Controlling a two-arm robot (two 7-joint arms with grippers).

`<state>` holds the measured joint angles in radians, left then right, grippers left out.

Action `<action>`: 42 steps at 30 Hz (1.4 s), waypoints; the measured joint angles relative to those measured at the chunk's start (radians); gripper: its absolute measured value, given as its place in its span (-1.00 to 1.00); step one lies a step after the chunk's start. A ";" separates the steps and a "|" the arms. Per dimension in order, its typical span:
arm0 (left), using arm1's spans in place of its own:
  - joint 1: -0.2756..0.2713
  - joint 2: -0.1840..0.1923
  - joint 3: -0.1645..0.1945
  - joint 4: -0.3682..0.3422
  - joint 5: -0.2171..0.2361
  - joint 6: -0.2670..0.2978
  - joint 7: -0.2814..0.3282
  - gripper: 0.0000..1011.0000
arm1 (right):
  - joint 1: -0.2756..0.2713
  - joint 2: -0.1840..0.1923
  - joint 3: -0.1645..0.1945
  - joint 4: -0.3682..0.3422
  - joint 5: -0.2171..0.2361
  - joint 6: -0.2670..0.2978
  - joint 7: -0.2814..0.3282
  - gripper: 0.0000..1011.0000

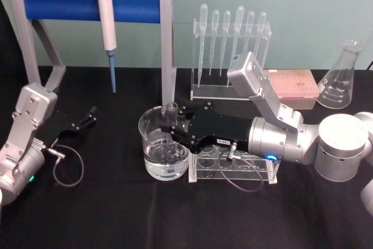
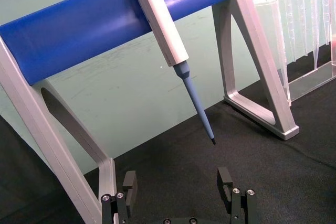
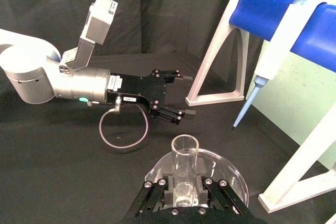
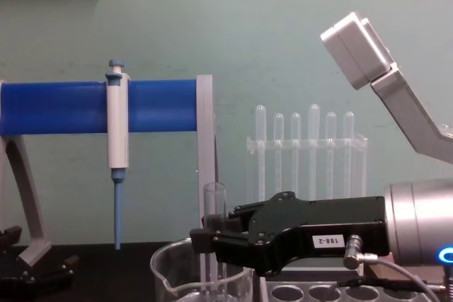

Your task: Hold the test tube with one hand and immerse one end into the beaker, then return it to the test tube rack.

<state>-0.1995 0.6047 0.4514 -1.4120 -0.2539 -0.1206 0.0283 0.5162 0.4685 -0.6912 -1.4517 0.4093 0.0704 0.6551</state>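
My right gripper [image 1: 170, 125] is shut on the test tube [image 1: 171, 111], a clear glass tube held upright over the beaker [image 1: 152, 150]. The tube's lower part reaches down inside the beaker, which holds clear liquid. In the chest view the test tube [image 4: 214, 206] rises above the black fingers [image 4: 202, 237] and drops below the beaker rim [image 4: 168, 268]. The right wrist view looks down the open top of the tube [image 3: 185, 153], with the beaker [image 3: 223, 163] around it. My left gripper [image 1: 86, 118] rests open on the cloth at the left, well clear of the beaker.
A clear rack with round holes [image 1: 245, 166] stands right of the beaker, under my right wrist. Behind are a pipette rack [image 1: 230, 51], a pink tip box [image 1: 291, 86], a conical flask [image 1: 341, 80] and a blue-barred stand carrying a pipettor [image 1: 106, 21].
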 joint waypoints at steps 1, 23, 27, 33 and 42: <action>0.000 0.000 0.000 0.000 0.000 0.000 0.000 0.98 | 0.000 0.000 0.000 0.000 0.000 0.000 0.000 -0.52; 0.000 0.000 0.000 0.000 0.000 0.000 0.000 0.98 | 0.000 0.000 0.000 0.000 0.001 -0.001 0.001 -0.52; 0.000 0.000 0.000 0.000 0.000 0.000 0.000 0.98 | 0.000 0.000 0.000 0.000 0.001 -0.001 0.001 -0.52; 0.000 0.000 0.000 0.000 0.000 0.000 0.000 0.98 | 0.000 0.000 0.000 0.000 0.001 -0.001 0.001 -0.52; 0.000 0.000 0.000 0.000 0.000 0.000 0.000 0.98 | 0.000 0.000 0.000 0.000 0.001 -0.001 0.001 -0.52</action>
<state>-0.1996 0.6047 0.4514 -1.4120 -0.2539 -0.1206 0.0283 0.5165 0.4686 -0.6912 -1.4517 0.4102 0.0694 0.6564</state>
